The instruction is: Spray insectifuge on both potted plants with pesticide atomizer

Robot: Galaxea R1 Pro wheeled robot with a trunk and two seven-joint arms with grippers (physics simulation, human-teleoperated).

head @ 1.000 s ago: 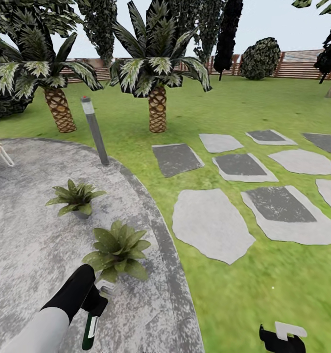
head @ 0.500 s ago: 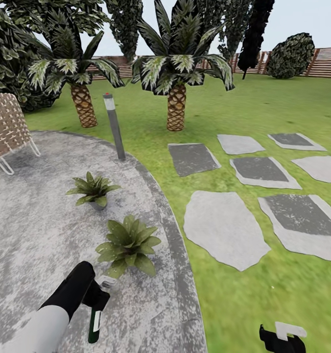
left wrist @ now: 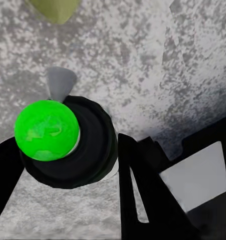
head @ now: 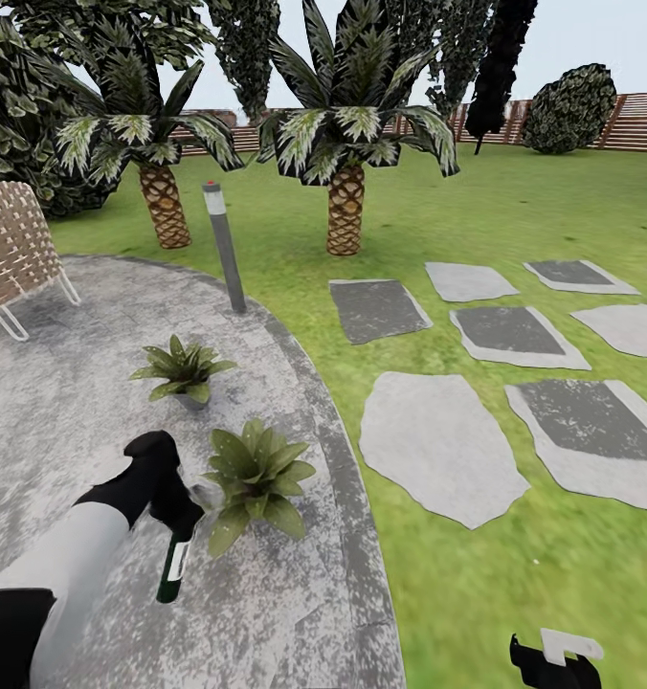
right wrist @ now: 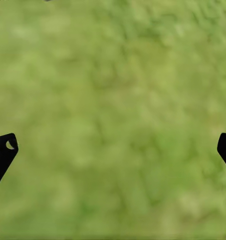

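My left gripper (head: pixel 183 522) is shut on the pesticide atomizer (head: pixel 173 570), a slim dark-green bottle with a white label that hangs below the fingers over the patio. In the left wrist view its bright green tip (left wrist: pixel 46 130) faces the camera, with black fingers (left wrist: pixel 150 200) on either side. The nearer potted plant (head: pixel 255 474) stands just right of that gripper, its leaves almost touching it. Farther back on the paving stands the second potted plant (head: pixel 183 368). My right gripper (head: pixel 555 660) is open low over the lawn (right wrist: pixel 113 100), holding nothing.
The round grey patio (head: pixel 65 411) curves into the lawn, where several stepping stones (head: pixel 438 445) lie to the right. A grey bollard light (head: pixel 224 247) and two palms (head: pixel 345 206) stand behind. A woven chair (head: pixel 12 254) is at the left, a wooden fence (head: pixel 639 122) far back.
The camera first swung left, bringing the chair into view, then held still. My left arm then lifted and reached forward, carrying the atomizer up beside the nearer potted plant.
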